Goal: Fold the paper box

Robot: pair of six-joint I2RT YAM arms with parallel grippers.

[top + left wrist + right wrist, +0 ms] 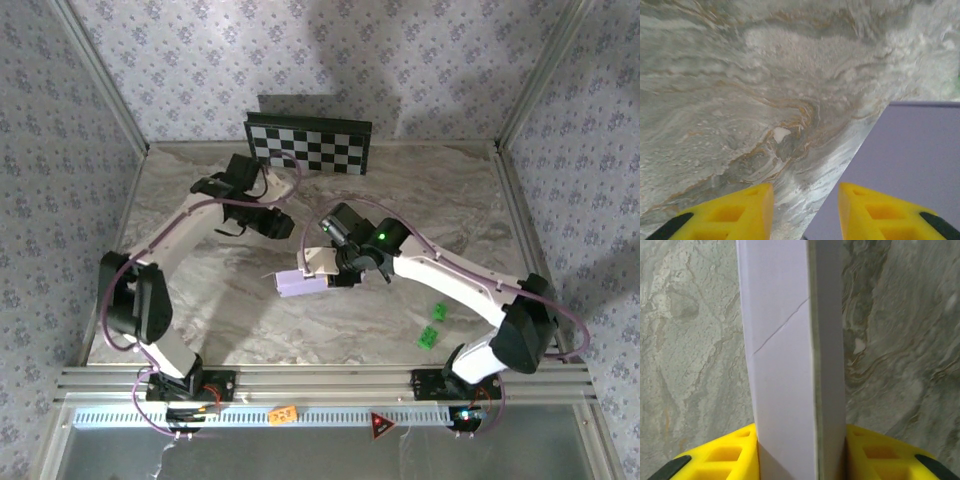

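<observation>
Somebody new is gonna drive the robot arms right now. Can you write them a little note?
Left gripper: jaws open, empty, over bare table.
Right gripper: jaws shut on the paper box, near the table's middle.
Done: the box looks folded up, lavender outside.
Left: I can't tell if every flap is tucked. Check, finish, then let go.

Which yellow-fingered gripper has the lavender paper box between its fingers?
The right gripper: the lavender paper box stands between its fingers, while the left gripper gapes open, holding nothing.
</observation>
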